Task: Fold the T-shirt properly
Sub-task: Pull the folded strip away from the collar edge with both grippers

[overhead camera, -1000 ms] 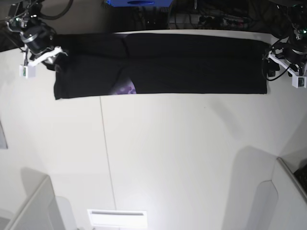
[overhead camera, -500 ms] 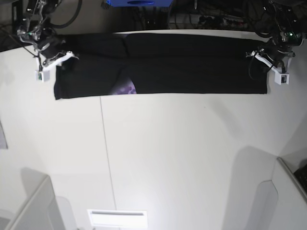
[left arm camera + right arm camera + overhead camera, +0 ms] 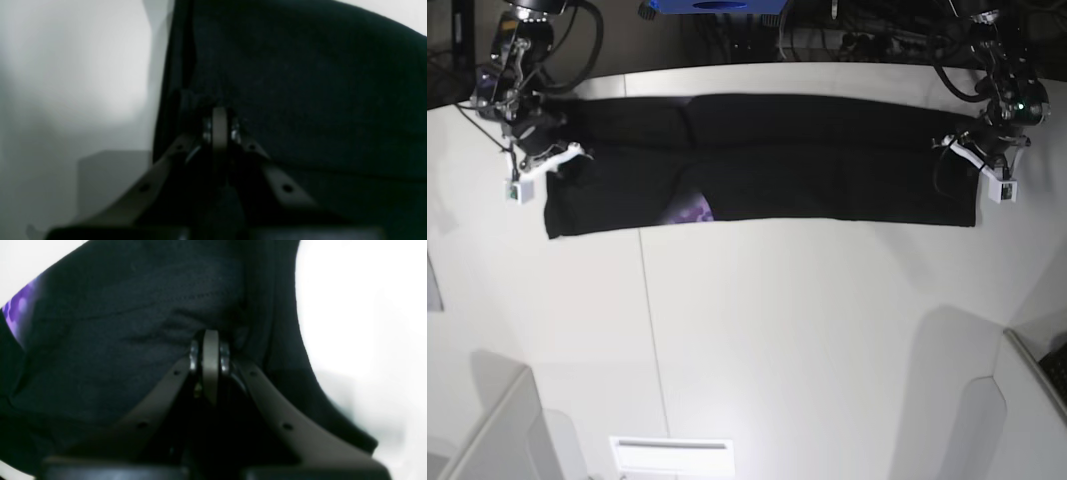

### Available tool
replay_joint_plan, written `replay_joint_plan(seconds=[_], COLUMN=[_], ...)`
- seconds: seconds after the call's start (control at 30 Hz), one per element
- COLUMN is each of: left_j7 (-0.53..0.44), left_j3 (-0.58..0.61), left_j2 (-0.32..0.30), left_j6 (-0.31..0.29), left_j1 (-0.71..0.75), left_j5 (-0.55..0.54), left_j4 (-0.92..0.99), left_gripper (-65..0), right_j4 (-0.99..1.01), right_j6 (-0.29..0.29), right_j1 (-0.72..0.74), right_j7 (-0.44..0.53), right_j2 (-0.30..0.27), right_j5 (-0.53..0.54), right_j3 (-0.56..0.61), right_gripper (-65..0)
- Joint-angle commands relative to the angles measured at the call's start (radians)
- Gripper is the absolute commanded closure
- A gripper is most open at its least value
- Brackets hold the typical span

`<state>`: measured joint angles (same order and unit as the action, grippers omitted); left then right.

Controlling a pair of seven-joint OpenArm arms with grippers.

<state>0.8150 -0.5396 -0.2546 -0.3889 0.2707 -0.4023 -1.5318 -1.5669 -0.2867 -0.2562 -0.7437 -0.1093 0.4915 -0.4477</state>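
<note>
A black T-shirt [image 3: 827, 160] is lying folded into a long, narrow band across the far part of a white surface [image 3: 807, 330], stretching between the two arms. Each arm is reaching down to one end of the band.

The left arm's fingers [image 3: 218, 125] are pressed fully together, pinching the dark cloth at the shirt's end edge. In the left wrist view, black fabric is filling everything beyond and to one side of the closed fingers, while the pale surface is showing just past the cloth's edge on the other side.

The right arm's fingers [image 3: 210, 351] are also pressed fully together, clamping a bunched ridge of black cloth at the opposite end. In the right wrist view, the fabric is wrinkling around the closed tips, and the bright surface is showing just beyond the shirt's rounded edge.

A small purple printed patch [image 3: 692, 211] is peeking out from under a fold along the near edge of the shirt, closer to the right arm's fingers than to the left arm's. The same purple is showing at the far corner of the right wrist view.
</note>
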Motion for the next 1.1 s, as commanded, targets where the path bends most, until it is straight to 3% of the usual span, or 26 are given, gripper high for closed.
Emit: replay_joint_plan(seconds=[0.0, 0.53, 0.67, 0.87, 1.07], left_j7=[0.047, 0.1, 0.102, 0.108, 0.234], left_j3=[0.005, 0.005, -0.006, -0.009, -0.119], left_j2=[-0.002, -0.01, -0.01, -0.007, 0.008], left_j6=[0.011, 0.011, 0.011, 0.006, 0.003], left_j1=[-0.008, -0.227, -0.219, -0.199, -0.186], left_j5=[0.047, 0.059, 0.05, 0.047, 0.033], left_j4=[0.017, 0.138, 0.072, -0.042, -0.237], left_gripper=[0.0, 0.0, 0.0, 0.0, 0.0], right_j4=[0.009, 0.17, 0.093, -0.094, -0.274], right_j6=[0.007, 0.008, 0.008, 0.008, 0.004], right_j1=[0.016, 0.251, 0.235, 0.177, 0.113], right_j7=[-0.023, -0.024, -0.024, -0.026, -0.027], right_j2=[-0.002, 0.001, 0.003, 0.061, 0.079], right_j5=[-0.046, -0.196, -0.19, -0.19, -0.19], right_j3=[-0.001, -0.006, -0.003, 0.0, 0.045], right_gripper=[0.0, 0.0, 0.0, 0.0, 0.0])
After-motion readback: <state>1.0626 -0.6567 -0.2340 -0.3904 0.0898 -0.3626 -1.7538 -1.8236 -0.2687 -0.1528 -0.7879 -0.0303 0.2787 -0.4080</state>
